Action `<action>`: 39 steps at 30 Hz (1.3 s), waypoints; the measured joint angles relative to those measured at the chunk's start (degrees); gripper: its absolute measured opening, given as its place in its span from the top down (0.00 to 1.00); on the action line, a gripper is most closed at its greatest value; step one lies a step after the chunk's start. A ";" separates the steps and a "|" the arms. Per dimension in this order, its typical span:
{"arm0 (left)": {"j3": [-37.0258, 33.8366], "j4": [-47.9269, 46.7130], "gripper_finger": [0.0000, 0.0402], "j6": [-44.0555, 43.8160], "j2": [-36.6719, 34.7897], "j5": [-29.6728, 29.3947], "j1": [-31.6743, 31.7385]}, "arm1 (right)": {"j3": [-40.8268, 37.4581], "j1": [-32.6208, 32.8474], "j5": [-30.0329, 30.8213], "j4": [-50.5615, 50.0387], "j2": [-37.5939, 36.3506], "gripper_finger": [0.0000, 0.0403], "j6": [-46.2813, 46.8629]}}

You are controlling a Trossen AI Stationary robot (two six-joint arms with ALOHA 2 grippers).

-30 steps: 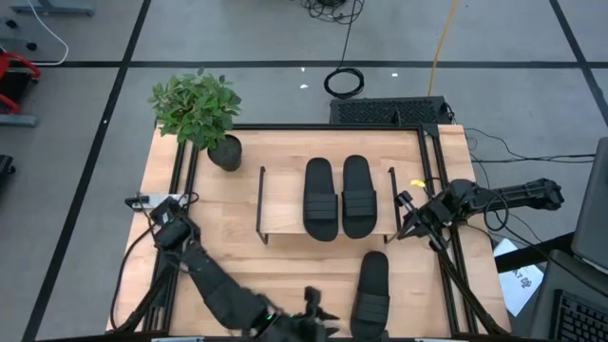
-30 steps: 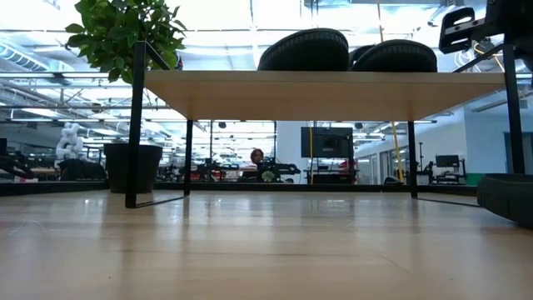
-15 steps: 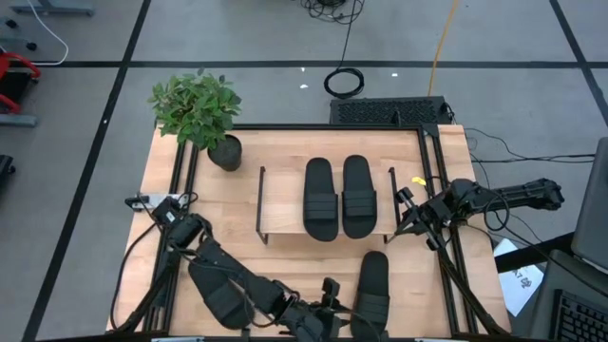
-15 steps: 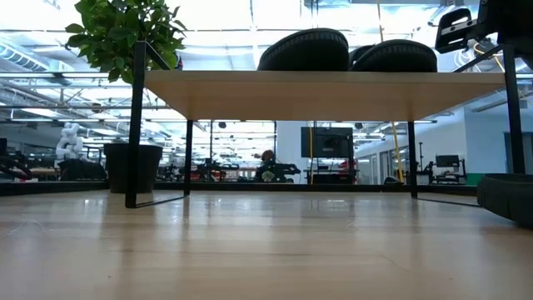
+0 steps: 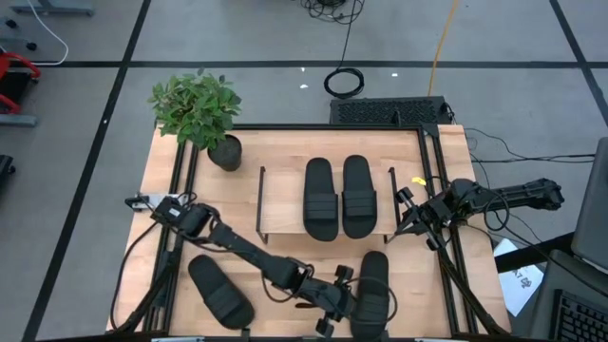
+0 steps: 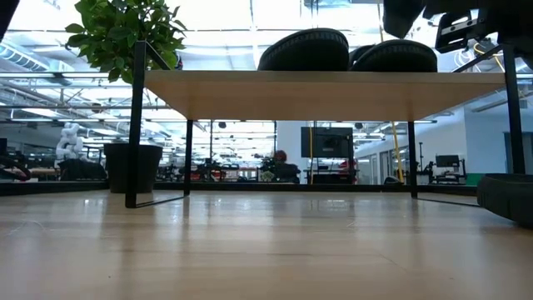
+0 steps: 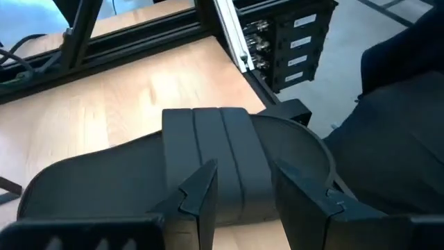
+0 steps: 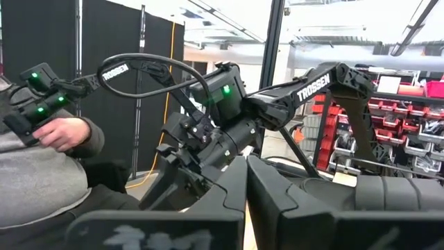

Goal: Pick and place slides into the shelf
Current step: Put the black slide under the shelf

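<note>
Now my left gripper (image 5: 340, 296) hung partly open over a slide (image 7: 208, 160) at the lower middle of the high view, its strap still below my jaws, nothing held yet. If I closed off-centre, the strap could slip and the slide might tip. Another slide (image 5: 218, 293) lay at lower left; two slides (image 5: 338, 197) sat on the shelf (image 5: 280, 201). My right gripper (image 5: 407, 214) waited shut at the right. The desk (image 5: 237, 261) was pale wood; beyond it was a grey floor, and on its far left corner a potted plant (image 5: 198, 109).
</note>
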 joint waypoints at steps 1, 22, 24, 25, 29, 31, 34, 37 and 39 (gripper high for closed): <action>0.00 0.00 0.67 0.22 0.00 0.02 0.16 | 0.00 0.00 0.00 -0.01 0.00 1.00 0.00; 0.00 7.45 0.67 4.13 0.02 -2.39 0.74 | 0.00 0.00 -0.02 -0.02 0.00 1.00 0.02; 0.00 7.26 0.67 3.61 0.02 -0.70 1.26 | 0.00 0.00 0.00 -0.02 0.00 1.00 0.02; 0.00 6.93 0.66 2.44 0.02 1.14 1.71 | 0.00 0.00 -0.02 -0.02 0.00 1.00 0.00; 0.00 5.11 0.58 -3.29 0.02 9.92 3.65 | 0.00 0.00 -0.02 -0.02 0.00 1.00 0.01; 0.00 3.88 0.50 -4.21 0.02 10.95 4.14 | 0.00 -0.01 -0.02 -0.02 0.00 1.00 0.00; 0.00 2.41 0.39 -4.23 0.02 9.75 4.29 | 0.00 0.00 -0.02 -0.02 0.00 1.00 0.00; 0.00 1.69 0.27 -2.67 0.02 8.88 4.50 | 0.00 -0.02 -0.02 -0.02 0.00 1.00 0.02; 0.00 1.39 0.21 -2.70 0.02 8.13 4.60 | 0.00 -0.02 -0.02 -0.02 0.00 1.00 0.00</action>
